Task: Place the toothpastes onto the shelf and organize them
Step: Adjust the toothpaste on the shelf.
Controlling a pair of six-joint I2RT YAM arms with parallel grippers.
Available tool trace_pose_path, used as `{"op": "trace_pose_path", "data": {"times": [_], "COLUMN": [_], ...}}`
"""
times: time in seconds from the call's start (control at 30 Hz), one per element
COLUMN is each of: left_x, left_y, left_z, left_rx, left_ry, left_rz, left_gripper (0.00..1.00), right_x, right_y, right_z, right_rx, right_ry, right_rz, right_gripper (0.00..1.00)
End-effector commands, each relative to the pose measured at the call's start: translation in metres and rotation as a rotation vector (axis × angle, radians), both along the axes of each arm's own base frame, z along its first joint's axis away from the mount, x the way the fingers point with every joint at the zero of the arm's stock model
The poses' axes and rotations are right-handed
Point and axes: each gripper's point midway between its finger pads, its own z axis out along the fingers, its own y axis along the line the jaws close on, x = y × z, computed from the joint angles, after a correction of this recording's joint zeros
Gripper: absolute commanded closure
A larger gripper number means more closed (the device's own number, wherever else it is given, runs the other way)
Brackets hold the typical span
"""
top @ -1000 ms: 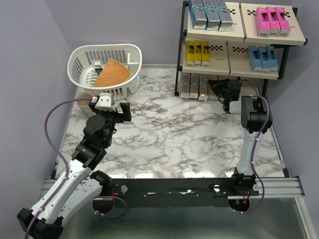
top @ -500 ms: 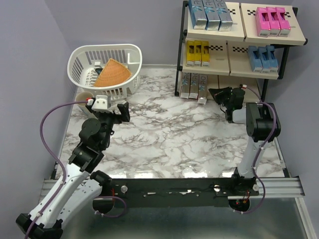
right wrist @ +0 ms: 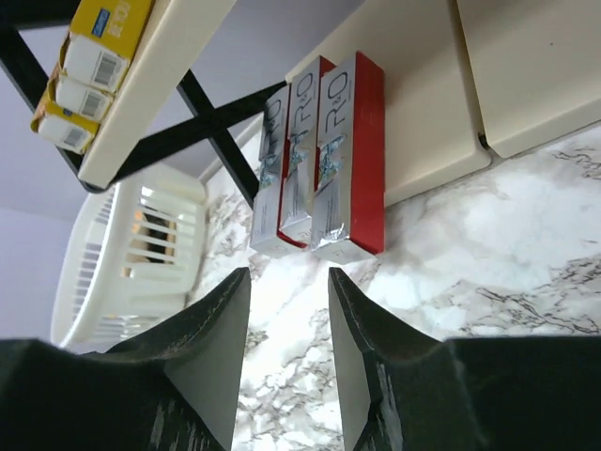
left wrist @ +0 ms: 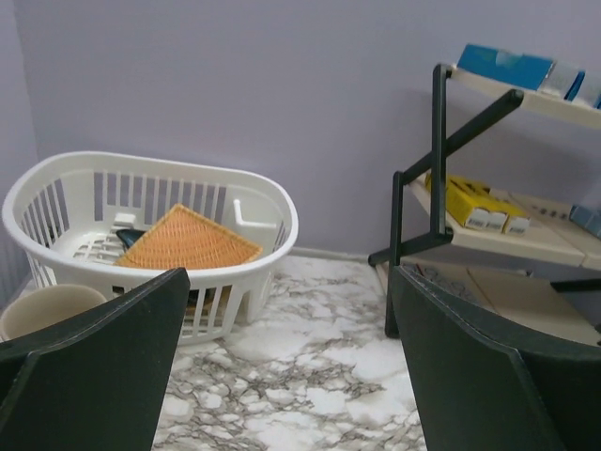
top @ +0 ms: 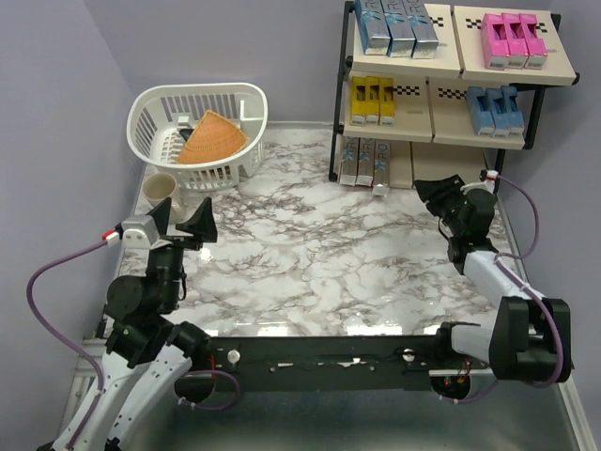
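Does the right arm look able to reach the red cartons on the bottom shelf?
Probably yes: its open claw faces the red cartons with only bare marble between.

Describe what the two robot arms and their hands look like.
The left arm and right arm share one look: white links between bulky black joints, with a purple cable looping alongside each. The left hand and right hand each end in two flat, dark, wedge-shaped fingers.
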Motion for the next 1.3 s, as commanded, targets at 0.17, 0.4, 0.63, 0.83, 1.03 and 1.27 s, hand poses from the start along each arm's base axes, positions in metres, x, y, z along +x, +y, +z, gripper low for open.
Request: {"op": "trace_pose_path", "data": {"times": [0.17, 0.4, 0.63, 0.83, 1.03, 1.27], "left_x": [-0.016, -0.025, -0.035, -0.033, -0.031, -0.035], "left_y": [0.032, 0.053, 0.066, 0.067, 0.063, 0.063], "left_z": [-0.005, -0.018, -0.013, -0.016, -0.016, -0.015], "left_rx": [-0.065, -0.107, -0.16, -0.161, -0.158, -0.204], "left_ry": [-0.029, -0.032, -0.086, -0.083, -0.08, -0.092], "left_rz": [0.107, 0.191, 0.227, 0.234, 0.216, 0.2], "left_gripper": [0.01, 0.01, 0.01, 0.01, 0.01, 0.01], "right_x": [-0.012, 0.024, 0.061, 0.085, 0.087, 0.03], "right_y": [0.036, 0.07, 0.075, 0.079, 0.082, 0.084], "right_z": [-0.065, -0.086, -0.094, -0.098, -0.095, -0.066], "right_rx": [0.005, 0.068, 0.097, 0.118, 0.119, 0.084], "right_ry": [0.153, 0.192, 0.184, 0.183, 0.168, 0.109], "right_rz": [0.175, 0.215, 0.194, 0.199, 0.217, 0.282], "right_gripper": [0.63, 0.74, 0.78, 0.79, 0.8, 0.72]}}
